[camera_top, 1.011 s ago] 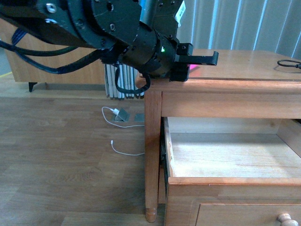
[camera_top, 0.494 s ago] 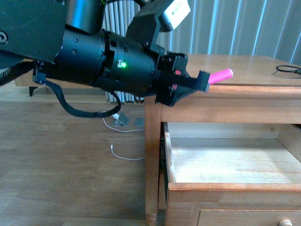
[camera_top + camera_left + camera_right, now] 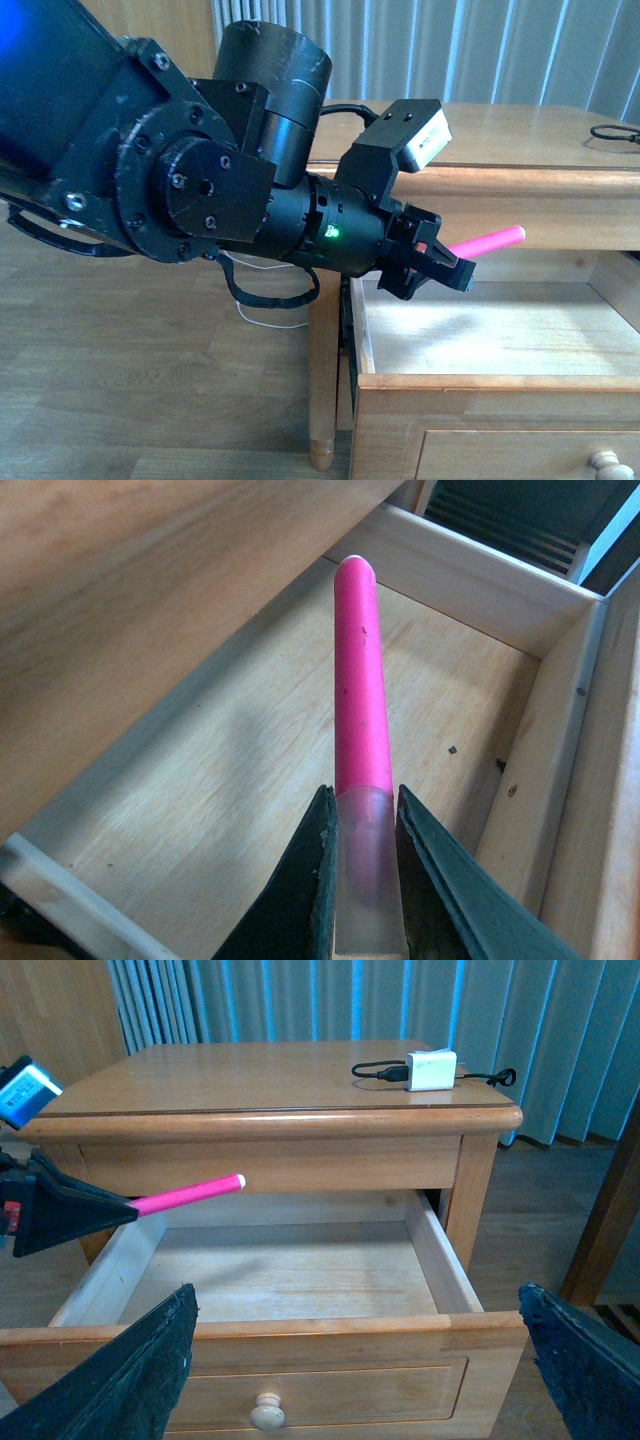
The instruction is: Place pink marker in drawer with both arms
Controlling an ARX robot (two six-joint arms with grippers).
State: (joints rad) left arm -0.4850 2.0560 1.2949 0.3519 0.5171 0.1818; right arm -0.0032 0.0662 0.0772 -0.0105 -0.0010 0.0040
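Observation:
My left gripper [image 3: 445, 268] is shut on the pink marker [image 3: 488, 242], gripping its pale end. It holds the marker level over the open drawer [image 3: 480, 382], just under the dresser top. In the left wrist view the marker [image 3: 360, 690] points out over the drawer's pale wood floor [image 3: 240, 810]. In the right wrist view the marker [image 3: 190, 1196] and the left gripper [image 3: 95, 1212] hang over one side of the drawer [image 3: 300, 1332], which is pulled out with its round knob [image 3: 266, 1411] facing the camera. My right gripper [image 3: 355, 1370] is open and wide, in front of the drawer.
A black cable [image 3: 612, 134] lies on the dresser top, with a white charger block [image 3: 431, 1070] beside it. White cables lie on the wood floor [image 3: 265, 320] by the dresser leg [image 3: 322, 390]. Curtains hang behind.
My left arm has swung down from the dresser top with the marker. The marker has dropped from above the top's edge to below it, over the open drawer.

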